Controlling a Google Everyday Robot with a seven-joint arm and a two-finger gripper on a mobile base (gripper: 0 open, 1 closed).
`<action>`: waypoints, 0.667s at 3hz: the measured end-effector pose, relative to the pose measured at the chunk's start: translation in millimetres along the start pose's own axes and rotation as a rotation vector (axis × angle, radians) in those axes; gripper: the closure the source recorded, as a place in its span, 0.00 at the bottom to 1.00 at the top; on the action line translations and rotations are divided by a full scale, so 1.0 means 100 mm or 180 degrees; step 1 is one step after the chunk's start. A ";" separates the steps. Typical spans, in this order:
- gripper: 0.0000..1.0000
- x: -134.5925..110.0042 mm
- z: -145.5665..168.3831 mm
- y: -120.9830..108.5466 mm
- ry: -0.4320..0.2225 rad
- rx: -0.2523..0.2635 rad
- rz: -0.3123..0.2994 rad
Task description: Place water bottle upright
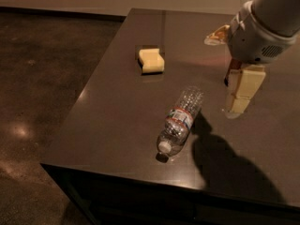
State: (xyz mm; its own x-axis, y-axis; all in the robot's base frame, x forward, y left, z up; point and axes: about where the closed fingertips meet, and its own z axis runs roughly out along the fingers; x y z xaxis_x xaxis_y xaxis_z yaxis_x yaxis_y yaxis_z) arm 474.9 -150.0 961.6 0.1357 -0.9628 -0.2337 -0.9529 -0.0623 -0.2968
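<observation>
Three loose items lie on the dark table (108,125), and one gripper hangs over its right side. At far left, the brown polished floor (37,78) runs alongside the table's left edge.

1. Sponge (151,60): a yellow block resting flat on the left rear part of the tabletop, well apart from the other items.

2. Water bottle (181,120): a clear ribbed bottle lying on its side near the middle of the tabletop, not upright. Its white cap points toward the near edge of the table and its base points toward the far right. The red, white and blue label band wraps its middle. Nothing touches it.

3. Gripper (222,75): positioned to the right of the bottle and above the tabletop, carried by a white-grey arm (262,27) entering from the upper right corner. Its beige fingers (241,86) are spread wide, one reaching left and one reaching down toward the table. The tool is released and grasps nothing. It is near the bottle's base end but clear of it.

4. Shadow (225,168): a dark patch cast on the tabletop, beginning just beside the bottle and extending toward the near right edge.
</observation>
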 end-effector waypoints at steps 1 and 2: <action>0.00 -0.17 0.17 -0.02 -0.0028 -0.0101 -0.0518; 0.00 -0.30 0.34 0.06 -0.0052 -0.0211 -0.1049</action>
State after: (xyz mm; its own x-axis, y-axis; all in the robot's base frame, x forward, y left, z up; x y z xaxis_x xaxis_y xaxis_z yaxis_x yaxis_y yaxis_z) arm 473.9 -112.4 935.3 0.4433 -0.8837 -0.1503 -0.8725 -0.3870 -0.2982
